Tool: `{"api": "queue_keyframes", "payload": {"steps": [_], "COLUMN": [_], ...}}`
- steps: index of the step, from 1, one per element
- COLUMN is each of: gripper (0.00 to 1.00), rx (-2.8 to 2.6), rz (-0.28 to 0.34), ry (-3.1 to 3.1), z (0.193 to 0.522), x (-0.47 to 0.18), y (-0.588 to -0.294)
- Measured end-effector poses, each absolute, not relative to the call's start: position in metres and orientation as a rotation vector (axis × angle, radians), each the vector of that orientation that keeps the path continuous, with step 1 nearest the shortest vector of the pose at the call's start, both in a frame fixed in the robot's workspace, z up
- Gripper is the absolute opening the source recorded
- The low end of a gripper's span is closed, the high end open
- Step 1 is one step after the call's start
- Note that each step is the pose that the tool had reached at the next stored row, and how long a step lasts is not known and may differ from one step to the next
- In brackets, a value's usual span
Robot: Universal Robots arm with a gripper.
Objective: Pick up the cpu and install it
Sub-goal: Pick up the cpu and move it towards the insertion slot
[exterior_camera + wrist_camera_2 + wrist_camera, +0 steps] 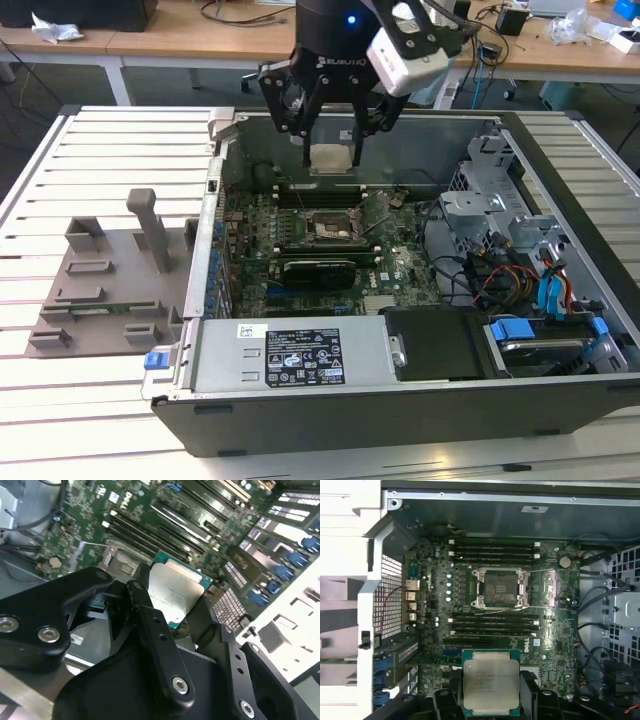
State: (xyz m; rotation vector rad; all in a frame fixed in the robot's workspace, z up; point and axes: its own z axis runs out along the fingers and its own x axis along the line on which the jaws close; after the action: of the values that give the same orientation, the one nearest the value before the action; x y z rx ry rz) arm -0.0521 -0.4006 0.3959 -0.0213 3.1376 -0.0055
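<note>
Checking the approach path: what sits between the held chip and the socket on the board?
In the first wrist view, rows of long black memory slots lie between the chip and the socket.

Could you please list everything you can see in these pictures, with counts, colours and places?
computer case: one, dark grey, lid off, on the table
slatted table: one, pale grey, under the case
motherboard: one, green, inside the case
socket frame: one, black and metal, mid-board, empty
power supply: one, silver, labelled, along the case's near wall
drive bay tabs: several, blue, the exterior view's right
fixture tray: one, grey, the exterior view's left of the case
cpu: one, silvery-grey, held above the board, not in the socket
arm: one, black, above the case
tool: one, black, shut on the cpu
</note>
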Motion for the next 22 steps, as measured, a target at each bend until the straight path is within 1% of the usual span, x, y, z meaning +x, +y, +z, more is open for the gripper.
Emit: {"api": "queue_keyframes", "payload": {"steps": [22], "gripper": [0.55], "rx": [-0.022], "rz": [-0.005], "ry": [3.152], "z": [0.394], "x": [0.060], "y": [-0.400]}}
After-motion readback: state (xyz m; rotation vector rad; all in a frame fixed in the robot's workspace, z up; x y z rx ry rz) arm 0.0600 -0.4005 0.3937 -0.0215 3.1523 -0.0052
